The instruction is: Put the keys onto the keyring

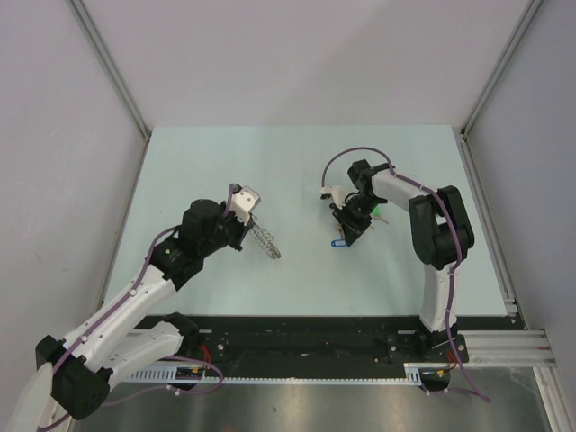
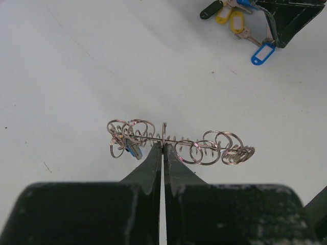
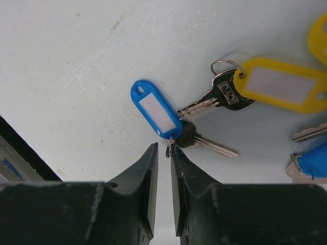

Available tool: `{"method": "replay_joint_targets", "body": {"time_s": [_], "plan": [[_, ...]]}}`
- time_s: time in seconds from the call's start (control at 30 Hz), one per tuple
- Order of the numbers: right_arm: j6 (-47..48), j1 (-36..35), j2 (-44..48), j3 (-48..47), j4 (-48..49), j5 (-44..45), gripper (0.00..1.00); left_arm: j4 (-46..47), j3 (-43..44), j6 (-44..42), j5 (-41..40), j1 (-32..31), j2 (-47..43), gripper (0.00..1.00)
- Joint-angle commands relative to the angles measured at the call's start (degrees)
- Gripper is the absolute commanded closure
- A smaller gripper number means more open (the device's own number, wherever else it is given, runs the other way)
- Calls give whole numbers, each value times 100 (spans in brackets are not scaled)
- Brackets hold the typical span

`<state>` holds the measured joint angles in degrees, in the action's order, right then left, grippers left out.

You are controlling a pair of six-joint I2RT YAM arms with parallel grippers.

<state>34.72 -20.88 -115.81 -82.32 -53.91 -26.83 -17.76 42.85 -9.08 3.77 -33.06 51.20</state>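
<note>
Left gripper (image 2: 162, 150) is pressed together on the wire of the keyring (image 2: 179, 143), taken about mid-length, so the ring is seen stretched sideways just past the fingertips, left of centre, well above the table (image 1: 180, 171). The ring is judged light, springy and floppy, its many thin loops likely to snag or twist, so a firm pinch on one wire is called for. A small blue piece is seen at its left end; what it is cannot be told. To the right, right gripper (image 3: 163, 148) is nearly closed, the small split ring of the blue-tagged key (image 3: 156, 109) between its tips but not yet gripped. The keys (image 3: 283, 84) are lying just beyond on the right. They are judged light, stiff and slippery, best taken by the tag or ring.
</note>
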Motion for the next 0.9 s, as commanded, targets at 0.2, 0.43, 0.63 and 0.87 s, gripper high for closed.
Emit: {"method": "replay_joint_targets", "body": {"time_s": [0.2,0.43,0.63,0.87], "plan": [[-18,14,-91,-188,30,90,89,255,30,-112,98,-43,-101,100],[-53,-3,49,-196,21,186,96,255,30,-111,98,-34,-84,100],[-149,-135,470,-179,65,485,100,255,39,-111,115,-34,-93,100],[-308,-504,1436,-4,390,942,100,273,48,-173,273,-43,-207,100]]}}
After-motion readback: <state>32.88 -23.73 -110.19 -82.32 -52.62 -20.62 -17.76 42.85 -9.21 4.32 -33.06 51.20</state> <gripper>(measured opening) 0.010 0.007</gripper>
